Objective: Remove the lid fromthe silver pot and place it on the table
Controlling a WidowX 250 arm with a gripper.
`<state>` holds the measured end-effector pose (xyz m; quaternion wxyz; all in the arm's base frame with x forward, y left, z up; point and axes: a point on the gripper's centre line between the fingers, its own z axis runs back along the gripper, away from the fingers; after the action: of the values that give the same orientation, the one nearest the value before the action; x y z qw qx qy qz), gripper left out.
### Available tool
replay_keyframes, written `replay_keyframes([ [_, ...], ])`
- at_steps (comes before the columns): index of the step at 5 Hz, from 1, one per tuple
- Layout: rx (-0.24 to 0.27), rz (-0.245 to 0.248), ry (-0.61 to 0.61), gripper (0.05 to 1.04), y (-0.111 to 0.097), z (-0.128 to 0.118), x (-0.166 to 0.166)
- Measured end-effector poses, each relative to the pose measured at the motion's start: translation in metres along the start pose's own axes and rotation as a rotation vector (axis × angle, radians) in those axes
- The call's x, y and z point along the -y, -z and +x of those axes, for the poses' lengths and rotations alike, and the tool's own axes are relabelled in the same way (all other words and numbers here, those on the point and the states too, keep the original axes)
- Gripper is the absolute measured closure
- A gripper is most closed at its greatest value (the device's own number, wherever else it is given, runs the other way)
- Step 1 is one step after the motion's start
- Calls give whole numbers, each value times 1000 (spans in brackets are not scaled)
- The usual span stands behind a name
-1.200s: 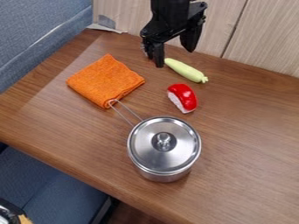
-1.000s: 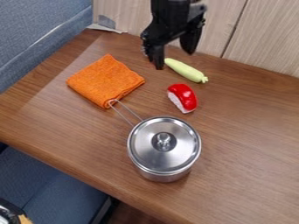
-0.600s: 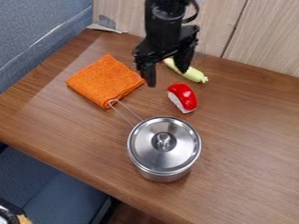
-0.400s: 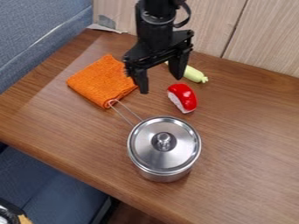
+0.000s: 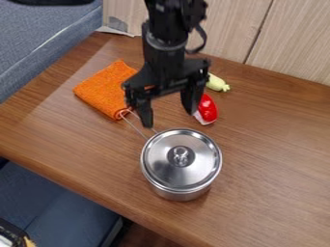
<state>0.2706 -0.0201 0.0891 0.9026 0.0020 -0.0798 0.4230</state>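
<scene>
While the tool (image 5: 170, 117) hangs empty and spread wide, the saucepan-lid knob (image 5: 181, 155) sits below it, toward me.

Pots: one, silver (image 5: 177, 194). Lids: one (image 5: 163, 167), on the pot, with one knob (image 5: 181, 153). Wire handles: one (image 5: 134, 126), on the pot. Cloths: one, orange (image 5: 103, 90), at the end of the pot's handle. Red-and-white toy foods: one (image 5: 207, 109), beyond the pot. Pale green toy vegetables: one (image 5: 218, 83), farther beyond the pot.
</scene>
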Motion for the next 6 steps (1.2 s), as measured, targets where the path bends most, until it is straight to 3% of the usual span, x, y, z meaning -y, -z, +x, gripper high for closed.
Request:
replay_keyframes([
  [2,25,51,136,84,16,-33,2],
  [3,36,104,174,84,31,-41,8],
  [4,81,111,162,122,34,-38,11],
  [5,61,92,154,375,37,-36,14],
  [6,50,81,151,545,36,-34,14],
])
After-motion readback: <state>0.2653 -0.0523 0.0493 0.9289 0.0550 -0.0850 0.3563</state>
